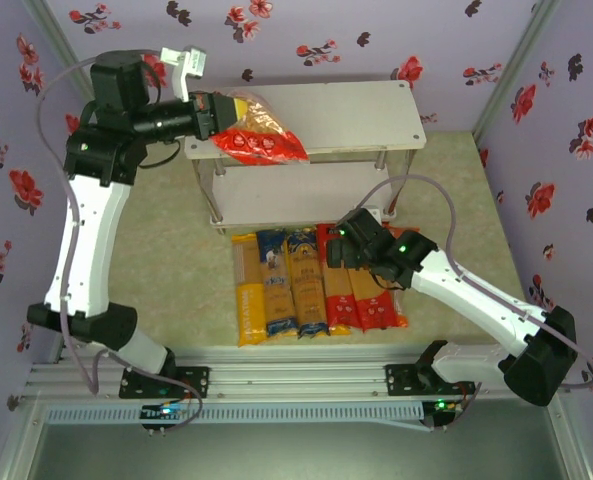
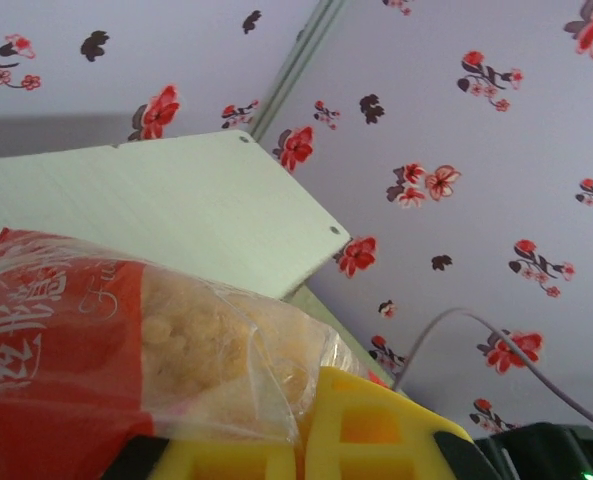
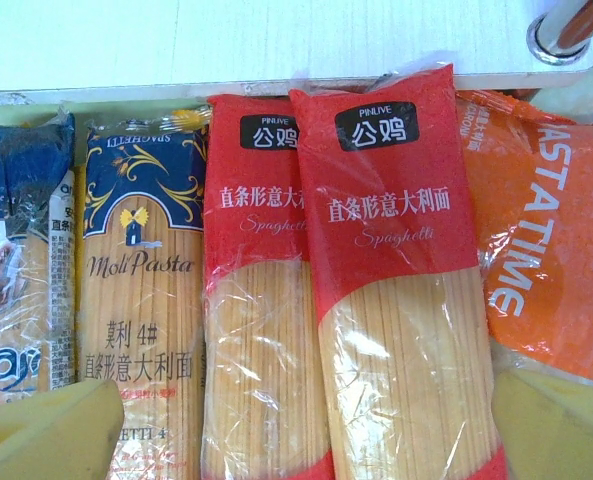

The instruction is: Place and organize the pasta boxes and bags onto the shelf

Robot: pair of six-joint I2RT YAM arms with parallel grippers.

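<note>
My left gripper (image 1: 208, 112) is shut on the end of a clear, red-ended pasta bag (image 1: 258, 132) that lies over the left end of the white shelf's top board (image 1: 356, 115). The left wrist view has this bag (image 2: 96, 340) pinched between yellow fingers (image 2: 376, 430), with the board (image 2: 176, 210) behind it. Long spaghetti packs lie side by side on the table: a yellow-orange pack (image 1: 248, 295), two blue ones (image 1: 291, 285) and two red ones (image 1: 351, 300). My right gripper (image 1: 338, 245) hovers open above the red packs (image 3: 406, 300), holding nothing. An orange bag (image 3: 546, 250) lies right of them.
The lower shelf board (image 1: 296, 205) stands just behind the row of packs, one metal leg (image 3: 566, 25) close to the orange bag. Floral walls enclose the table on three sides. An aluminium rail (image 1: 296, 385) runs along the near edge.
</note>
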